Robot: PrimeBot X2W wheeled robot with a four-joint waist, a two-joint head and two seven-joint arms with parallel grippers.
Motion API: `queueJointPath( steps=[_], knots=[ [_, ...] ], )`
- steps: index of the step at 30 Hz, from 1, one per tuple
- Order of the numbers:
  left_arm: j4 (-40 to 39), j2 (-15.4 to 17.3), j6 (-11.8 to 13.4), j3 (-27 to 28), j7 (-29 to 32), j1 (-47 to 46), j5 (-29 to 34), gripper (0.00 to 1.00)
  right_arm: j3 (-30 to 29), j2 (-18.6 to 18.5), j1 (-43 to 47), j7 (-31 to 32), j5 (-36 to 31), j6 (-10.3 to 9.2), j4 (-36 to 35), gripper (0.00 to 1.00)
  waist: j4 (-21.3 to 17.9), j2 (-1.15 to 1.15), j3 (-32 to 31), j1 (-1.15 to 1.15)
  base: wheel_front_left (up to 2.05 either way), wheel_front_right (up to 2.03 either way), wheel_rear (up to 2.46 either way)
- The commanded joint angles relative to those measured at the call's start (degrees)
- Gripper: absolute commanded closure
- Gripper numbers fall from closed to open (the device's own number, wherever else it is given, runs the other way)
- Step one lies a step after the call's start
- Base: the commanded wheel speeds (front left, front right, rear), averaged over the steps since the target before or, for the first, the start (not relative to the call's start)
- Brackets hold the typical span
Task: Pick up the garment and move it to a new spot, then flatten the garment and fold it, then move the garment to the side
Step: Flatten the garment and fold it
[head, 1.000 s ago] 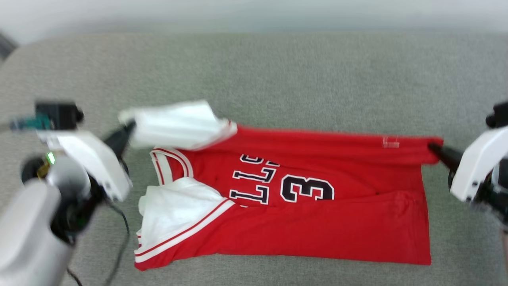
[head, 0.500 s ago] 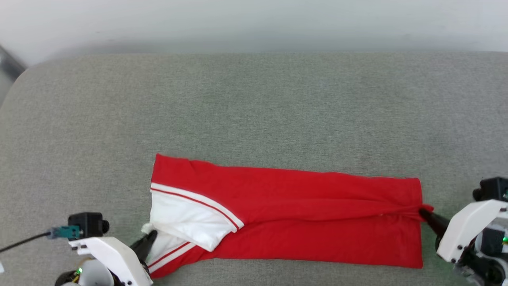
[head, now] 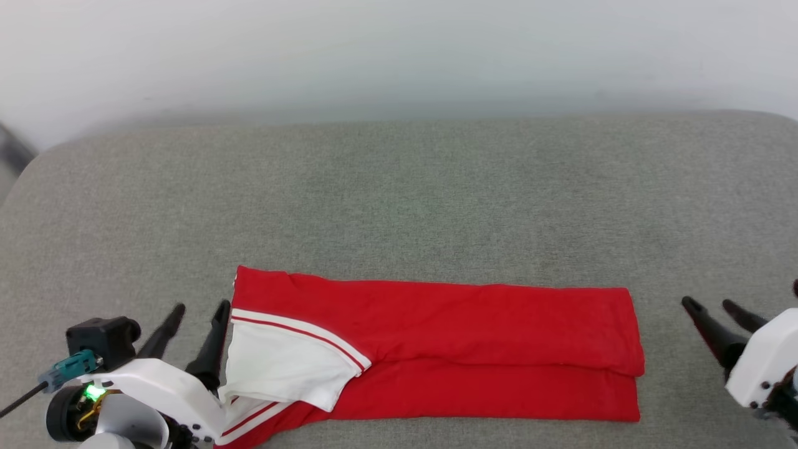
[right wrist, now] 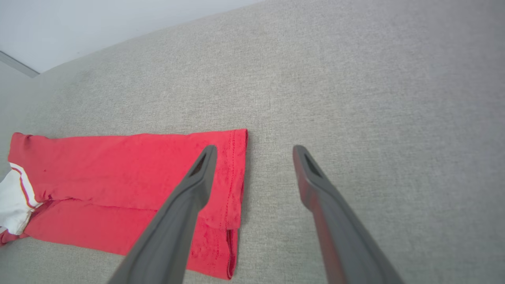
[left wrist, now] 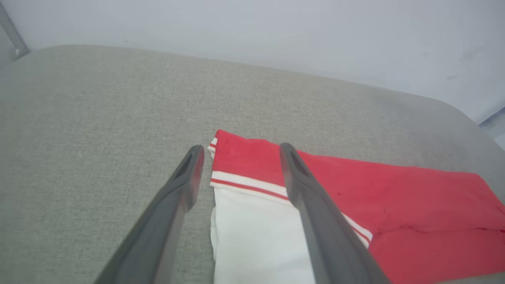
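The garment (head: 474,337) lies folded into a long red band on the grey cushion, plain red side up, with a white sleeve (head: 283,368) with red-white trim at its left end. My left gripper (head: 201,308) stands open just off that left end, its right finger beside the sleeve's edge. The left wrist view has the open left gripper (left wrist: 241,149) over the garment's (left wrist: 394,205) corner, holding nothing. My right gripper (head: 706,304) is open, a short way to the right of the hem. In the right wrist view the right gripper (right wrist: 255,149) straddles the garment's (right wrist: 118,165) hem edge from above.
The grey upholstered surface (head: 399,199) stretches wide beyond the garment, ending at a pale wall (head: 399,50). Its left corner is rounded (head: 37,162). A black cable (head: 19,404) trails from my left wrist at the lower left.
Both grippers carried the garment's far edge over towards me, covering the lettering, then opened and let go. The head camera has shifted too.
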Motion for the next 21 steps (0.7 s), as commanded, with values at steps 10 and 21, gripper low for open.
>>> queueJointPath(
  steps=[10,21],
  knots=[
    [-4.4,-3.4,5.5,0.4,-13.5,-5.0,12.8,0.00,-9.7,1.6,-0.7,19.4,-5.5,-0.02,-8.5,0.00,1.0,0.00,-1.0,0.01,0.00,0.00,0.00],
    [-6.1,-7.8,5.7,-0.2,-15.6,-7.1,21.1,0.00,-10.2,6.8,-2.4,25.1,-8.0,-0.02,-2.0,0.00,6.8,0.00,4.4,0.01,0.00,0.00,0.00]
  ],
)
